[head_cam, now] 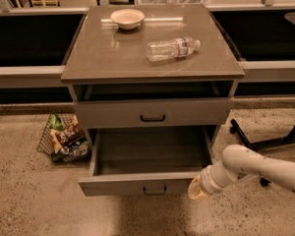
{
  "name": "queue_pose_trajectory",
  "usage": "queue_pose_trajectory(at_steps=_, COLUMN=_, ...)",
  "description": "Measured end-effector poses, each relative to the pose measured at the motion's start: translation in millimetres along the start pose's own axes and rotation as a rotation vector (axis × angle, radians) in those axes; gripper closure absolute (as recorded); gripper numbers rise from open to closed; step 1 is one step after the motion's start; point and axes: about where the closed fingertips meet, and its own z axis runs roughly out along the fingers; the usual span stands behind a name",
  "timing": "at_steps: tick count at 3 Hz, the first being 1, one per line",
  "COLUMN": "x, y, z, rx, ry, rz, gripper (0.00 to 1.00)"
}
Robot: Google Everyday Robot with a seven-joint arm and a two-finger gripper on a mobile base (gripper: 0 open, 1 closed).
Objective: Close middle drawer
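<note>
While the middle drawer stands open, the end effector (state unclear) sits beside its front.

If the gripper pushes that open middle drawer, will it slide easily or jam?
Probably slides easily: the middle drawer looks empty, so light. The gripper sits near its front's right end; pushing there may skew it, so nearer the handle seems safer.

The one camera looks steeply down from in front of the table, facing its front from fairly near; the gripper sits low right, beside the middle drawer.
</note>
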Motion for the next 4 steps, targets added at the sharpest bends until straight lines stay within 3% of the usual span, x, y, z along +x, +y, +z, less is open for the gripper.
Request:
queue_pose_trajectory(at_steps=1, x=3.1, y=-5.4, z=0.9, rx=0.009, ry=0.007, rz=-0.002, gripper=0.87)
queue_pose_trajectory(at_steps=2, x=3.0, y=-5.4, z=0.9, rx=0.009, ry=0.007, rz=-0.002, gripper=0.64)
queue_pose_trajectory(at_steps=4, x=-15.4, y=21.6, z=-8.8, rx=-0.053, ry=0.129, rz=-0.066, gripper=0.17)
